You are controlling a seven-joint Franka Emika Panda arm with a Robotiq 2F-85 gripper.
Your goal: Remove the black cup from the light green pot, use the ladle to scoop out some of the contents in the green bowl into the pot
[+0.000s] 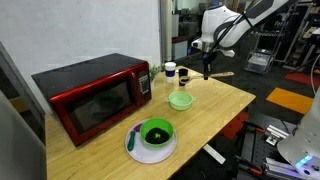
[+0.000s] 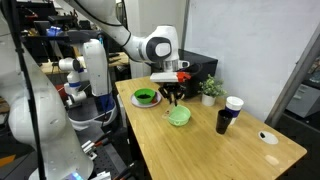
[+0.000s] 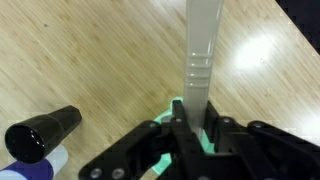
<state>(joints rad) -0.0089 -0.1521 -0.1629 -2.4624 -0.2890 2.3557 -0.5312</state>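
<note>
Partly unseen ladle (image 3: 200, 50)
The gripper (image 3: 195, 122) is hiding one end; the wrist view's top edge is cropping the other.

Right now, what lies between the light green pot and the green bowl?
Only bare table between the light green pot and the green bowl; an exterior view shows it.

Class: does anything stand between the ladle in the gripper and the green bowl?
Only the low light green pot sits roughly between them. The gripper appears to hold the ladle higher, so the way to the green bowl looks clear. The black cup stands aside.
</note>
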